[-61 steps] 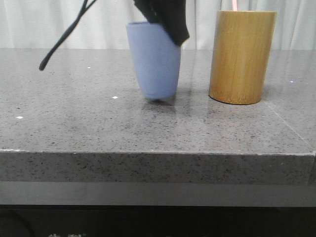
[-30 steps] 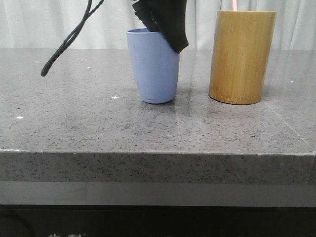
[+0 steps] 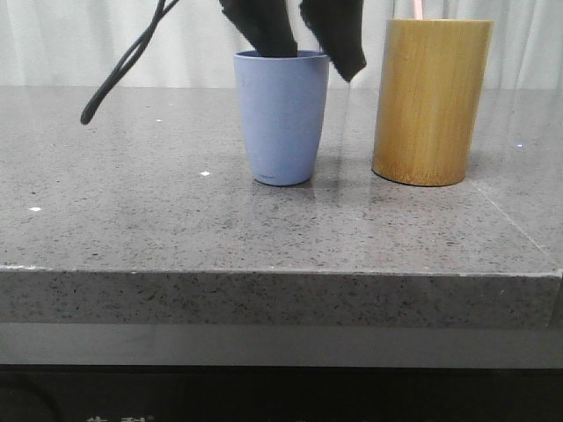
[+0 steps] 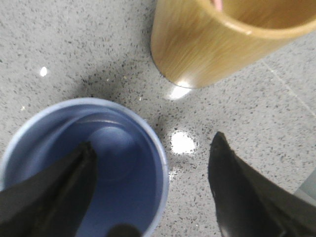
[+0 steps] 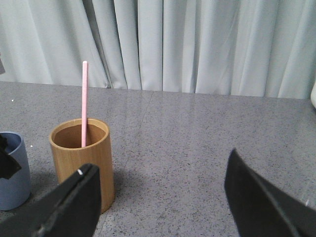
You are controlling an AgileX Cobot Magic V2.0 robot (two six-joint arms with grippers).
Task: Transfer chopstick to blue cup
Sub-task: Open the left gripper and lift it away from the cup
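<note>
At centre table in my front view, the blue cup [image 3: 281,117] stands upright, and the bamboo holder [image 3: 430,101] stands just beside it at its 3 o'clock, apart from it. My left gripper [image 3: 299,40] straddles the cup's rim, jaws spread wide: one finger dips inside the cup, the other hangs outside toward the holder, gripping nothing. The chopstick [image 5: 84,103] stands in the bamboo holder, leaning on its inner wall, its pink end well above the rim. My right gripper [image 5: 163,197] is spread wide and empty.

Black tapered fingers [image 3: 339,35], black cable [image 3: 123,66]
</note>
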